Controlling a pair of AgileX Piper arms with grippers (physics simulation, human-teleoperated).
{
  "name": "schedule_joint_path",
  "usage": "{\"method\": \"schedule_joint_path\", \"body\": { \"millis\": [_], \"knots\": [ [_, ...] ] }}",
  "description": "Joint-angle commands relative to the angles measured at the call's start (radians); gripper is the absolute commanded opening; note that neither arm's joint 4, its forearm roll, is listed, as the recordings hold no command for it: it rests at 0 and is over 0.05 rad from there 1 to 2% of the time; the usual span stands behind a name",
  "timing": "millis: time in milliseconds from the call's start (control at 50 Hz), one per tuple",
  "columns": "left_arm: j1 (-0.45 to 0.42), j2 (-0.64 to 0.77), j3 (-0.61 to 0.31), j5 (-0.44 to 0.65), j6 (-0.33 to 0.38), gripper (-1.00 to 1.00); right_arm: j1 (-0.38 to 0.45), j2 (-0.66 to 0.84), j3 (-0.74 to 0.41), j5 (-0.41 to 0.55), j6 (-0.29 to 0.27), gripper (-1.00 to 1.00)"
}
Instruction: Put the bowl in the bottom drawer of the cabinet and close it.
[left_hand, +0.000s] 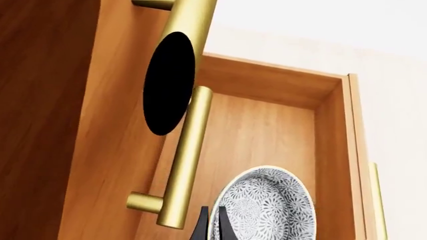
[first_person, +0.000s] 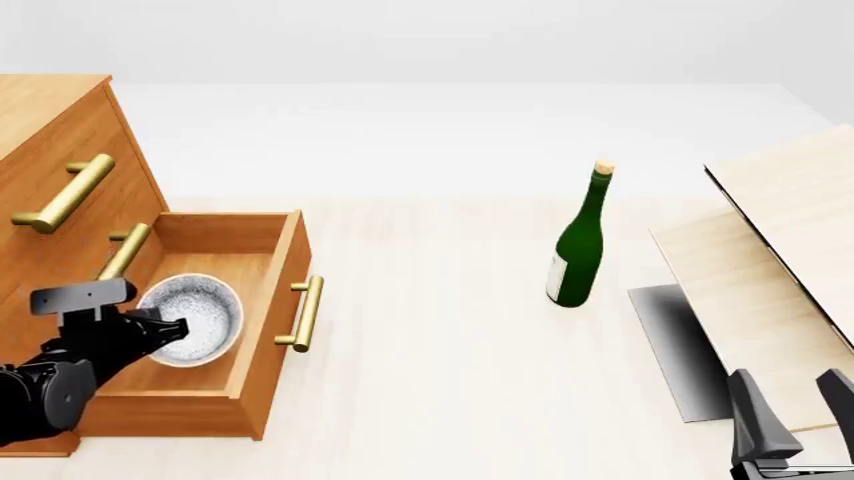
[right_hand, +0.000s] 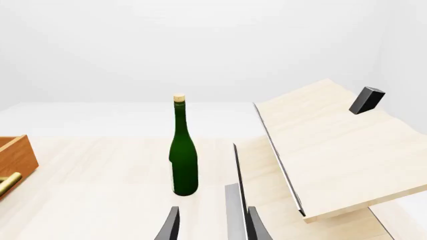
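**A:** Left gripper (first_person: 171, 332) down inside the bottom drawer (first_person: 274, 330), fingertips pinched on the near rim of the bowl (first_person: 194, 318). Clenched on it, by the look of the left wrist view: two dark fingers (left_hand: 202, 227) either side of the speckled rim.

**B:** And the bowl itself? Resting on the drawer floor or hanging above it?

**A:** Cannot tell from here. Within the drawer walls for certain, toward the cabinet (first_person: 54, 160) side, low in the box. Probably time to let go.

**B:** Then the shove. Drawer pulled well out, brass handle (first_person: 302, 312) on its front facing right, toward the table's middle. Long axis of that bar running away from the camera, so a push against the front panel, leftward, toward the cabinet.

**A:** Left arm nearest by far, already right there. Needs to lift clear of the bowl, swing round the front panel, press from the handle side.

**B:** Right gripper (first_person: 795, 425)?

**A:** Well apart, low at the right edge, fingers spread, nothing between them. Green bottle (first_person: 582, 245) standing between it and the drawer, pale boards beside it. Looks like a poor candidate.

**B:** Risk?

**A:** Catching the rim on the way up and tipping the bowl.
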Motion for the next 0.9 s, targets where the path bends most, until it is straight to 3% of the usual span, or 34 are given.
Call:
{"method": "schedule_joint_path", "body": {
  "millis": [20, 40, 440, 900],
  "knots": [
    [0.004, 0.018, -0.005, -0.012, 0.012, -1.0, 0.0, 0.0, 0.0, 0.0, 0.0, 1.0],
    [0.004, 0.021, -0.006, -0.012, 0.012, 1.0, 0.0, 0.0, 0.0, 0.0, 0.0, 1.0],
    [0.005, 0.031, -0.012, -0.004, 0.009, 1.0, 0.0, 0.0, 0.0, 0.0, 0.0, 1.0],
    [-0.021, -0.117, 0.007, 0.062, -0.002, 1.0, 0.0, 0.0, 0.0, 0.0, 0.0, 1.0]
  ]
}}
